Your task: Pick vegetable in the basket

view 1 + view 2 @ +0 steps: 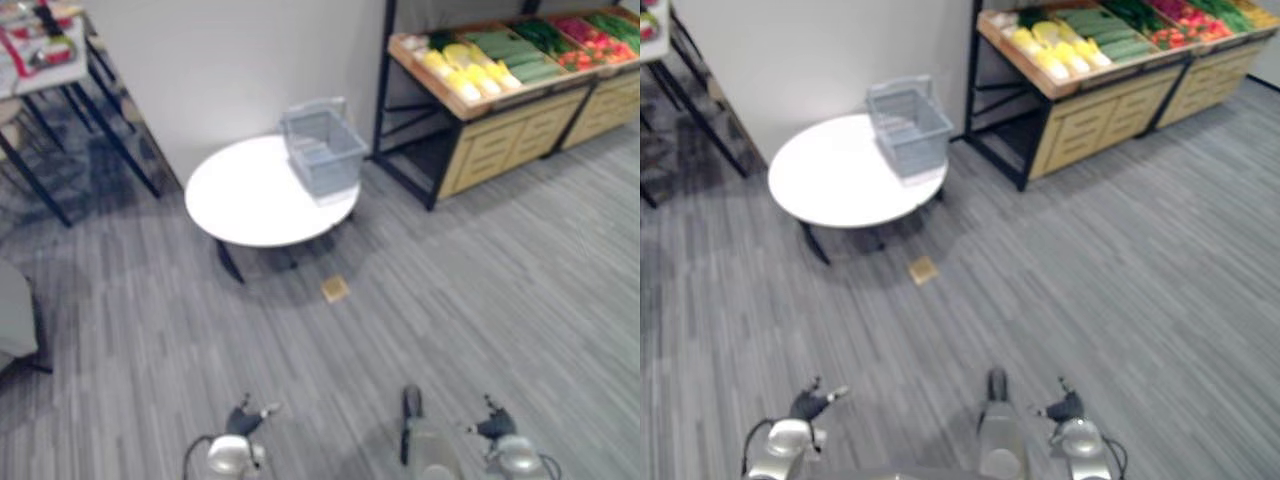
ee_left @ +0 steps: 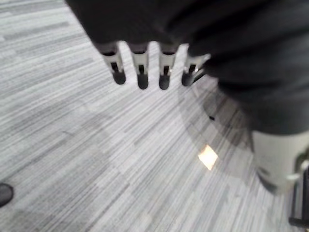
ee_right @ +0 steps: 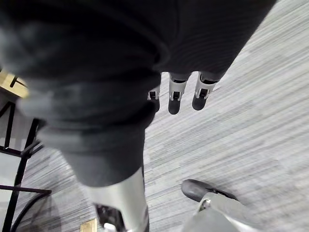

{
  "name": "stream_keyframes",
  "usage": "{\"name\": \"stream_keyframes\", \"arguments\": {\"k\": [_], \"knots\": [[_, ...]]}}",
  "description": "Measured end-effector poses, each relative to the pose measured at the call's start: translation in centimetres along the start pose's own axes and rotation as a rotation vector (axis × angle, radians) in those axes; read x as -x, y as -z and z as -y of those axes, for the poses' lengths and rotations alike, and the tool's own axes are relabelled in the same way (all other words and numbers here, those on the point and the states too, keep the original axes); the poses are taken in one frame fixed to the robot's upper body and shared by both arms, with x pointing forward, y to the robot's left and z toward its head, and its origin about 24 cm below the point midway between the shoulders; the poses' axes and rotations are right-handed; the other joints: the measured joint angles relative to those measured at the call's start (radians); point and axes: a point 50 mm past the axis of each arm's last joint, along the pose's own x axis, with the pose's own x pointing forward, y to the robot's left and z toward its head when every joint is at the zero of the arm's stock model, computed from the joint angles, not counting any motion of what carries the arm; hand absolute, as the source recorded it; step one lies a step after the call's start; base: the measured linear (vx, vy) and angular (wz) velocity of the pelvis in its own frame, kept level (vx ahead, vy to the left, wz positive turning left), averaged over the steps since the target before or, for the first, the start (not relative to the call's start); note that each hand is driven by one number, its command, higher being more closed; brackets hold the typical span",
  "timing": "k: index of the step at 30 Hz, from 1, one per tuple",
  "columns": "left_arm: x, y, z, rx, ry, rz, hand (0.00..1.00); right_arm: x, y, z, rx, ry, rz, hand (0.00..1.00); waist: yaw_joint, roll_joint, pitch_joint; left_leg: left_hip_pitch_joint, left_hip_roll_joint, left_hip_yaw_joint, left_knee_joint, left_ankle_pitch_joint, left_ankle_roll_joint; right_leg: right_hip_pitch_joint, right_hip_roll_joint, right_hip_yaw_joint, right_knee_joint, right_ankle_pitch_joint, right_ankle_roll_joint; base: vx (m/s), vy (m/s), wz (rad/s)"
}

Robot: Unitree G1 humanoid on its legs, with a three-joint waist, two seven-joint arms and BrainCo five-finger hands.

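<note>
While hanging above the floor (image 2: 72,154), left hand (image 2: 141,67) fingers straight, empty, right hand (image 3: 175,96) fingers straight, empty

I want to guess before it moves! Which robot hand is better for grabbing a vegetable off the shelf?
Probably the right robot hand: the vegetables lie on the shelf ahead to the robot's right. The left robot hand hangs on the other side. Both are open, far off.
</note>
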Motion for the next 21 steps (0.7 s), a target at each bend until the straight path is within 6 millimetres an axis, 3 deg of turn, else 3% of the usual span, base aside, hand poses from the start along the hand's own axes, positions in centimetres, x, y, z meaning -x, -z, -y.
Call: {"name": "stream_keyframes", "arguments": {"k": [1,2,3,4,6,8,11,12,14,15,17,18,19,20,21], "knots": [[0.1,0.3,0.3,-0.003,0.008,-0.012,0.00,-0.2,-0.6,0.2,0.006,0.004,0.015,0.00,-0.002,0.021,0.011,-0.111,0.048,0.006,0.267,0.038,0.000,0.025,0.019,-0.021,0.039,-0.024,-0.047,0.57,-0.539,0.36],[0.2,0.4,0.8,0.003,0.018,-0.014,0.00,-0.3,-0.9,0.6,0.011,0.014,0.026,0.00,-0.003,0.039,0.017,-0.167,0.084,0.009,0.400,0.089,0.002,0.053,0.040,-0.040,0.030,-0.038,-0.069,0.59,-0.515,0.17],[0.5,0.9,1.6,0.015,0.041,-0.032,0.00,-0.4,-1.6,1.1,0.020,0.026,0.049,0.00,0.004,0.066,0.036,-0.258,0.162,0.041,0.626,0.194,0.006,0.132,0.085,-0.063,-0.003,-0.066,-0.105,0.59,-0.420,-0.10],[0.9,1.5,2.2,0.023,0.061,-0.049,0.00,-0.6,-2.2,1.2,0.023,0.033,0.065,0.00,0.025,0.073,0.061,-0.296,0.205,0.097,0.795,0.186,0.009,0.239,0.117,-0.063,-0.053,-0.086,-0.127,0.59,-0.395,-0.18],[1.4,2.4,2.4,0.026,0.068,-0.071,0.00,-0.7,-3.1,1.1,0.025,0.046,0.092,0.00,0.043,0.048,0.072,-0.355,0.181,0.161,0.883,0.175,0.010,0.378,0.122,-0.061,-0.144,-0.102,-0.146,0.62,-0.404,-0.17],[1.7,2.7,2.8,0.033,0.074,-0.075,0.00,-0.9,-4.7,1.3,0.039,0.051,0.150,0.00,0.064,0.037,0.071,-0.452,0.138,0.234,0.825,0.160,-0.006,0.457,0.128,-0.062,-0.225,-0.107,-0.149,0.50,-0.266,-0.12],[1.7,2.7,2.6,0.041,0.068,-0.071,0.00,-1.0,-7.6,1.9,0.049,0.075,0.241,0.00,0.081,0.030,0.075,-0.524,0.056,0.358,0.412,0.165,-0.002,0.548,0.134,-0.075,-0.317,-0.109,-0.138,0.50,-0.085,0.01],[1.7,2.7,2.7,0.042,0.069,-0.071,0.00,-1.1,-8.7,2.5,0.057,0.090,0.276,0.00,0.080,0.028,0.075,-0.527,0.013,0.387,0.186,0.212,0.001,0.581,0.134,-0.088,-0.334,-0.120,-0.135,0.42,0.005,0.15],[1.9,2.9,2.8,0.047,0.072,-0.074,0.00,-1.2,-10.8,3.4,0.092,0.122,0.338,0.00,0.081,0.034,0.071,-0.535,-0.019,0.383,-0.070,0.296,0.001,0.623,0.149,-0.086,-0.360,-0.136,-0.114,0.55,0.083,-0.02],[2.1,3.1,2.9,0.050,0.073,-0.080,0.00,-1.1,-12.1,3.9,0.103,0.142,0.378,0.00,0.085,0.036,0.070,-0.544,-0.019,0.376,-0.102,0.303,0.008,0.653,0.158,-0.080,-0.362,-0.157,-0.090,0.69,0.193,-0.35],[2.1,3.5,2.5,0.043,0.065,-0.089,0.00,-0.7,-13.1,3.7,0.147,0.152,0.431,0.00,0.116,0.009,0.054,-0.513,-0.040,0.383,-0.091,0.431,0.101,0.652,0.122,-0.055,-0.233,-0.233,-0.050,0.61,0.209,-0.36],[2.1,3.6,2.3,0.038,0.062,-0.093,0.00,-0.6,-13.5,3.5,0.165,0.152,0.449,0.00,0.115,-0.003,0.053,-0.496,-0.053,0.384,-0.093,0.450,0.127,0.624,0.103,-0.054,-0.142,-0.246,-0.034,0.55,0.201,-0.10],[2.0,3.9,1.6,0.018,0.052,-0.099,0.00,-0.4,-14.1,2.8,0.182,0.142,0.475,0.00,0.115,-0.043,0.053,-0.440,-0.084,0.388,-0.115,0.455,0.135,0.546,0.055,-0.048,0.098,-0.245,-0.017,0.44,0.177,0.01],[2.0,4.1,1.3,0.009,0.045,-0.104,0.00,-0.3,-14.3,2.2,0.191,0.130,0.486,0.00,0.116,-0.070,0.053,-0.408,-0.112,0.392,-0.132,0.447,0.153,0.505,0.023,-0.041,0.218,-0.224,0.017,0.55,0.207,0.19],[1.9,4.2,0.4,-0.014,0.030,-0.108,0.00,-0.1,-14.8,1.2,0.204,0.107,0.505,0.00,0.113,-0.112,0.055,-0.353,-0.159,0.373,-0.145,0.418,0.190,0.433,-0.018,-0.001,0.424,-0.106,0.084,0.52,0.152,0.52]]}}
